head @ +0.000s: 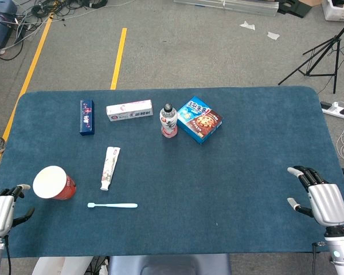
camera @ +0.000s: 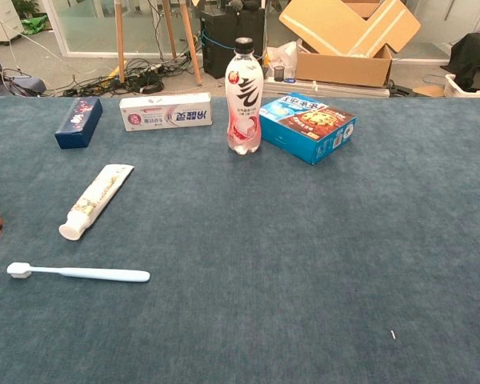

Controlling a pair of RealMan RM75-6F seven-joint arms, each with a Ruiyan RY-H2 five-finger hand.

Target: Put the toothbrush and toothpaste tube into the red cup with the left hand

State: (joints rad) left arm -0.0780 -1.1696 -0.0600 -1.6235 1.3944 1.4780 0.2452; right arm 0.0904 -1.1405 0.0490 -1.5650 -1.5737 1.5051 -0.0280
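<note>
Blue-carpeted worktop (head: 229, 189) with rounded far corners, filling most of the head view. Near edge running along the bottom, far edge bordering grey floor with yellow tape lines.

At the near left corner, left hand (head: 1, 211), empty, fingers spread apart, hovering at the worktop's left edge. Just beside it, toward the middle, red cup (head: 54, 183), upright, white mouth open upward; only a sliver of the cup's red side at the left border of the chest view. Hand and cup near each other, apparently not touching.

Right of the cup, toothbrush (head: 112, 205) lying flat, pale blue, handle pointing right, head toward the cup, parallel to the near edge. Beyond the brush, toothpaste tube (head: 109, 168), lying flat, cap end toward the near edge, flat crimped end away. Tube and brush close but apart; a strip of bare carpet between each and the cup.

Along the far side, a row well apart from the task's things: dark blue box (head: 86, 117), white toothpaste carton (head: 129, 110), upright pink-labelled bottle (head: 168, 121), and blue cookie box (head: 199, 119) just beside the bottle.

At the near right corner, right hand (head: 320, 197), empty, fingers apart, over the worktop's right edge. Wide open carpet from the brush across to that hand, and between the far row and the near edge.
</note>
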